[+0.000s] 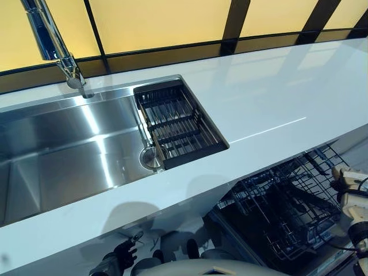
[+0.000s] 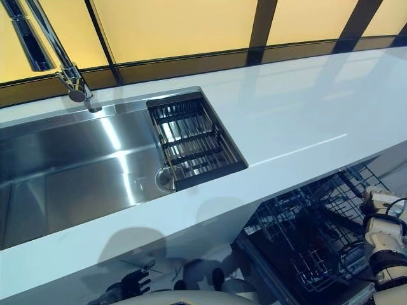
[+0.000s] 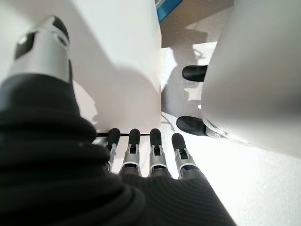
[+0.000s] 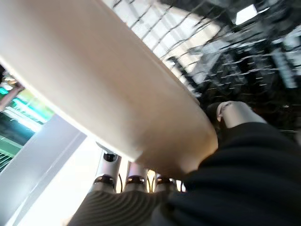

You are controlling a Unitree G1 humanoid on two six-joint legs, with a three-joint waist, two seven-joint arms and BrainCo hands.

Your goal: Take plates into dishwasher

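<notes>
In the right wrist view a cream plate [image 4: 117, 94] is pinched in my right hand [image 4: 235, 115], thumb on one face and fingers [image 4: 135, 181] under the other. Past the plate's rim shows the dark wire dishwasher rack [image 4: 244, 56]. From the head, that rack [image 1: 287, 207] is pulled out below the white counter at the lower right, and my right arm comes in at the right edge beside it. The plate itself does not show clearly there. My left hand [image 3: 150, 146] hangs low at the bottom left [image 1: 118, 259], fingers straight and holding nothing.
A steel sink [image 1: 63, 149] is set in the white counter [image 1: 276, 98], with a dark drying rack [image 1: 175, 123] at its right end and a chrome tap [image 1: 54, 43] behind it. Yellow panels with dark frames back the counter.
</notes>
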